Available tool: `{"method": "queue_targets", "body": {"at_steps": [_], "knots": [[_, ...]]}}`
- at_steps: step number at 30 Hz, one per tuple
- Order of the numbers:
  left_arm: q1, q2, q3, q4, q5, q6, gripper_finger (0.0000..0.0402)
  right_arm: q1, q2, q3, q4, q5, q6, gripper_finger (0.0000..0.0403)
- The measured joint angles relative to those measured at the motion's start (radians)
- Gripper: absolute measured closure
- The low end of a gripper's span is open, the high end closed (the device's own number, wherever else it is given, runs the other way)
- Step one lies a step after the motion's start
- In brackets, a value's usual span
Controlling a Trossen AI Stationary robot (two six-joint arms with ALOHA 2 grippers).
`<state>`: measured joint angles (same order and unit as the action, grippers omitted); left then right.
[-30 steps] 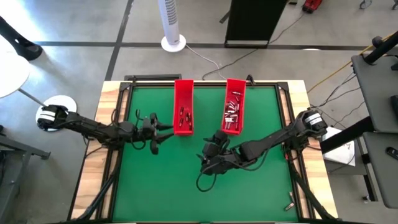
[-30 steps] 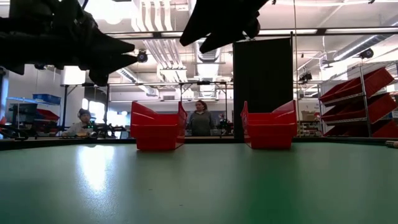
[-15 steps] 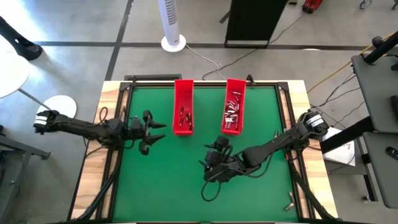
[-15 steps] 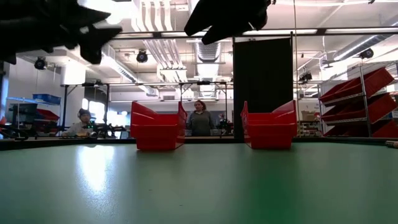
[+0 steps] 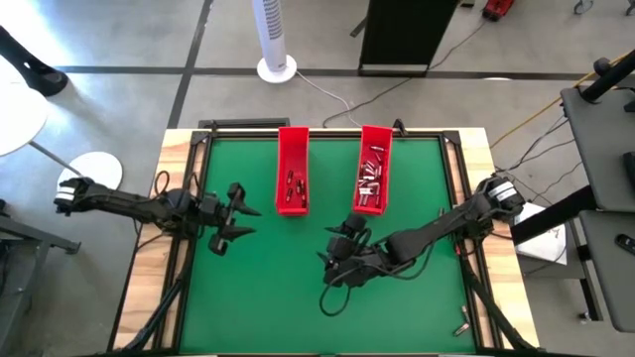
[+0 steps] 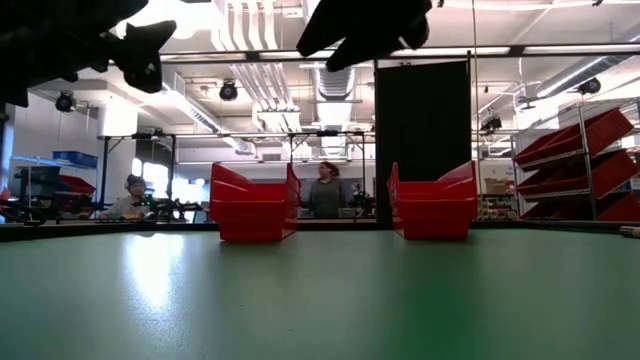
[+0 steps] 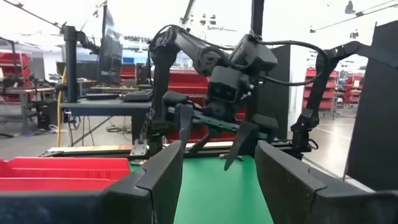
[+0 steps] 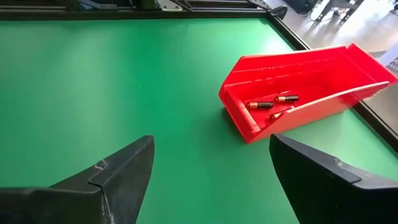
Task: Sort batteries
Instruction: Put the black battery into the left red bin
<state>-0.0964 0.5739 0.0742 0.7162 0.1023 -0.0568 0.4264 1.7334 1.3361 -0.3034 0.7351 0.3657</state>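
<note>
Two long red trays stand at the far side of the green table. The left tray holds a few dark and reddish batteries lying on its floor. The right tray holds several silvery batteries. My left gripper hangs open above the mat, left of the left tray, and holds nothing. My right gripper hangs wide open and empty over the middle of the mat, nearer than both trays. In the left wrist view it shows straight ahead.
Bare green mat lies between the grippers and the near edge. A raised black frame and wooden border run around the mat. Small objects lie at the near right corner. People are in the room behind the table.
My left gripper has drawn back from the left tray toward the table's left edge. My right gripper has shifted a little toward the near edge. The trays and batteries have stayed where they were.
</note>
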Motion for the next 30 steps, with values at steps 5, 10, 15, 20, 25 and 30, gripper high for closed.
{"method": "queue_targets", "body": {"at_steps": [5, 10, 15, 20, 25, 30], "knots": [[0.003, -0.092, -0.064, 0.020, -0.015, 0.014, 0.0222, 0.004, -0.089, 0.000, -0.092, 0.031, 0.034, 0.0096], [0.006, -0.177, -0.064, -0.029, -0.013, -0.010, 0.0222, 0.000, -0.202, -0.020, -0.223, 0.077, 0.114, 0.0087], [0.006, -0.199, -0.064, -0.038, -0.005, -0.017, 0.0222, -0.023, -0.307, -0.072, -0.371, 0.080, 0.258, 0.0080], [0.006, -0.208, -0.064, -0.041, 0.015, -0.029, 0.0222, -0.040, -0.429, -0.131, -0.628, 0.120, 0.487, 0.0088], [0.006, -0.214, -0.064, -0.041, 0.015, -0.027, 0.0222, -0.064, -0.551, -0.170, -0.951, 0.134, 0.831, 0.0094], [0.006, -0.213, -0.064, -0.030, 0.015, 0.013, 0.0222, -0.099, -0.638, -0.211, -1.100, 0.128, 0.980, 0.0088]]}}
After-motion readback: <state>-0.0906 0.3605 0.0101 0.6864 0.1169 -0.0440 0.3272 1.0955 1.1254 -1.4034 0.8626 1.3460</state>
